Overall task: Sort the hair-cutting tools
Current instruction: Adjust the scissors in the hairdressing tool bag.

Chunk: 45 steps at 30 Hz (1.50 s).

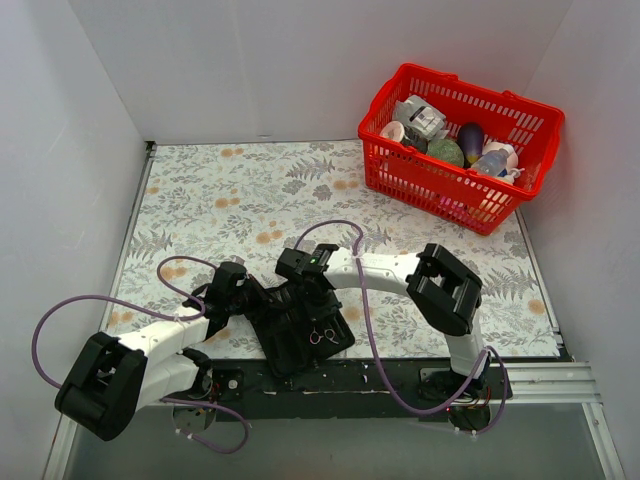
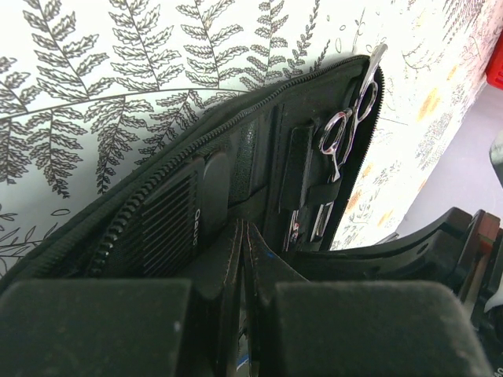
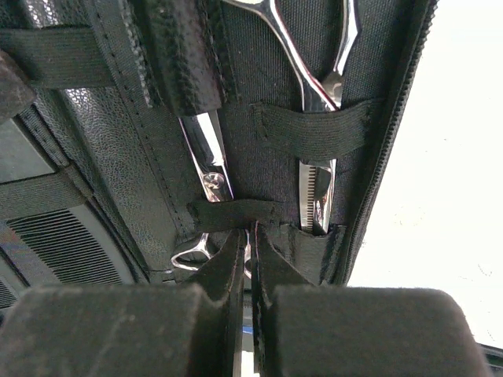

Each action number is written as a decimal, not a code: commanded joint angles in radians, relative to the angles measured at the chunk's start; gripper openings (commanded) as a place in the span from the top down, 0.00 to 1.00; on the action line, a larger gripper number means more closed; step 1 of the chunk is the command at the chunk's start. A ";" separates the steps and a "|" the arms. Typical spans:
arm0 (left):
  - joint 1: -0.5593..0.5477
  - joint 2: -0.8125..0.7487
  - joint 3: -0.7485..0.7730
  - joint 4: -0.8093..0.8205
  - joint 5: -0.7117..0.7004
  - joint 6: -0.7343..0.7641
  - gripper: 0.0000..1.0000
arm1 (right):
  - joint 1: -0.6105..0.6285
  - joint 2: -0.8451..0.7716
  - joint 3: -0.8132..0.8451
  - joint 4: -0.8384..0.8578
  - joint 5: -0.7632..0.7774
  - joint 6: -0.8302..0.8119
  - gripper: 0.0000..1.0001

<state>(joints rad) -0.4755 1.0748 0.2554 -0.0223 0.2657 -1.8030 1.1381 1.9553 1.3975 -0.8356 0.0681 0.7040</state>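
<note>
Top: the case (image 1: pixel 300 335) lay open at the worktop's near edge, between your arms. No loose tools showed.

Left wrist: scissors (image 2: pixel 346 129) and comb (image 2: pixel 169 228) sat stowed inside. Your left end effector (image 2: pixel 244 255) was closed at the case's fold, hold unclear.

Right wrist: your right end effector (image 3: pixel 250 259) was closed beside strapped scissors, hold unclear.

Sorting looked nearly finished.

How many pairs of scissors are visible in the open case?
2. One pair of scissors is strapped beside the case zipper edge; the second pair sits just inward of it. More may be hidden elsewhere in it.
</note>
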 commanded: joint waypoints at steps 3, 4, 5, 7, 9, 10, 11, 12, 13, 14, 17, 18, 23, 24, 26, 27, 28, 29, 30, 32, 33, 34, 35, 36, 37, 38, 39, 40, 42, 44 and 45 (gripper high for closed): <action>-0.005 -0.001 0.025 -0.039 -0.014 0.021 1.00 | -0.058 0.050 0.066 0.098 0.091 -0.023 0.99; -0.003 -0.004 0.025 -0.039 -0.013 0.021 1.00 | -0.061 0.051 0.064 0.104 0.102 -0.021 0.94; -0.003 -0.006 0.025 -0.041 -0.013 0.021 1.00 | -0.063 0.050 0.060 0.112 0.120 -0.018 0.90; -0.005 -0.009 0.028 -0.044 -0.014 0.021 1.00 | -0.063 0.034 0.046 0.144 0.145 -0.023 0.77; -0.005 -0.012 0.031 -0.050 -0.016 0.022 1.00 | -0.063 0.019 0.054 0.155 0.164 -0.037 0.49; -0.003 -0.012 0.031 -0.053 -0.017 0.022 1.00 | -0.063 0.004 0.066 0.127 0.176 -0.044 0.06; -0.003 -0.012 0.036 -0.059 -0.019 0.022 1.00 | -0.063 -0.005 0.092 0.110 0.197 -0.047 0.04; -0.003 -0.015 0.038 -0.059 -0.020 0.021 1.00 | -0.063 -0.019 0.097 0.099 0.197 -0.054 0.03; -0.003 -0.016 0.038 -0.062 -0.020 0.022 1.00 | -0.061 -0.051 0.100 0.075 0.197 -0.058 0.03; -0.005 -0.018 0.042 -0.070 -0.025 0.024 1.00 | -0.058 -0.074 0.098 0.061 0.199 -0.058 0.03; -0.003 -0.029 0.061 -0.094 -0.031 0.028 1.00 | -0.032 -0.188 0.066 0.024 0.231 -0.051 0.02; -0.003 -0.038 0.070 -0.102 -0.040 0.030 1.00 | -0.015 -0.218 0.023 0.018 0.243 -0.041 0.02; -0.003 -0.042 0.079 -0.114 -0.036 0.036 1.00 | 0.008 -0.415 -0.103 -0.011 0.288 -0.024 0.02; -0.003 -0.039 0.084 -0.116 -0.036 0.039 1.00 | 0.015 -0.441 -0.123 -0.011 0.295 -0.021 0.02; -0.003 -0.033 0.093 -0.120 -0.037 0.041 1.00 | 0.020 -0.516 -0.211 0.007 0.280 -0.021 0.02; -0.005 -0.033 0.094 -0.122 -0.036 0.041 1.00 | 0.020 -0.541 -0.253 0.039 0.265 -0.027 0.02; -0.003 -0.036 0.099 -0.123 -0.037 0.041 1.00 | 0.022 -0.585 -0.320 0.053 0.253 -0.011 0.02; -0.003 -0.038 0.100 -0.122 -0.037 0.039 1.00 | 0.026 -0.605 -0.360 0.079 0.216 -0.006 0.02; -0.003 -0.038 0.100 -0.122 -0.037 0.039 1.00 | 0.029 -0.627 -0.395 0.131 0.193 -0.008 0.04; -0.003 -0.036 0.105 -0.123 -0.042 0.036 1.00 | 0.043 -0.657 -0.463 0.167 0.156 0.017 0.09; -0.003 -0.035 0.105 -0.125 -0.043 0.036 1.00 | 0.049 -0.661 -0.472 0.176 0.151 0.023 0.11; -0.003 -0.033 0.107 -0.123 -0.046 0.034 1.00 | 0.055 -0.645 -0.479 0.181 0.151 0.028 0.14; -0.003 -0.027 0.107 -0.125 -0.046 0.034 1.00 | 0.061 -0.633 -0.473 0.178 0.157 0.034 0.17; -0.003 -0.024 0.108 -0.122 -0.045 0.034 1.00 | 0.069 -0.601 -0.465 0.173 0.160 0.037 0.22; -0.003 -0.023 0.110 -0.122 -0.045 0.036 1.00 | 0.074 -0.584 -0.454 0.162 0.167 0.037 0.33; -0.003 -0.021 0.110 -0.122 -0.045 0.036 1.00 | 0.077 -0.566 -0.445 0.159 0.176 0.035 0.38; -0.005 -0.021 0.110 -0.123 -0.045 0.036 1.00 | 0.081 -0.549 -0.419 0.159 0.177 0.029 0.43; -0.003 -0.022 0.110 -0.125 -0.045 0.036 1.00 | 0.086 -0.521 -0.404 0.159 0.180 0.022 0.52; -0.005 -0.026 0.110 -0.125 -0.043 0.040 1.00 | 0.092 -0.484 -0.356 0.153 0.199 0.005 0.62; -0.003 -0.026 0.110 -0.131 -0.043 0.042 1.00 | 0.092 -0.464 -0.330 0.145 0.208 -0.004 0.80; -0.003 -0.026 0.110 -0.131 -0.043 0.042 1.00 | 0.092 -0.444 -0.309 0.144 0.208 -0.012 0.82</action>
<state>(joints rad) -0.4755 1.0561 0.3302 -0.1364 0.2420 -1.7763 1.2247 1.4784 0.9947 -0.7044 0.2428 0.7113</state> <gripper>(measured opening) 0.007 0.236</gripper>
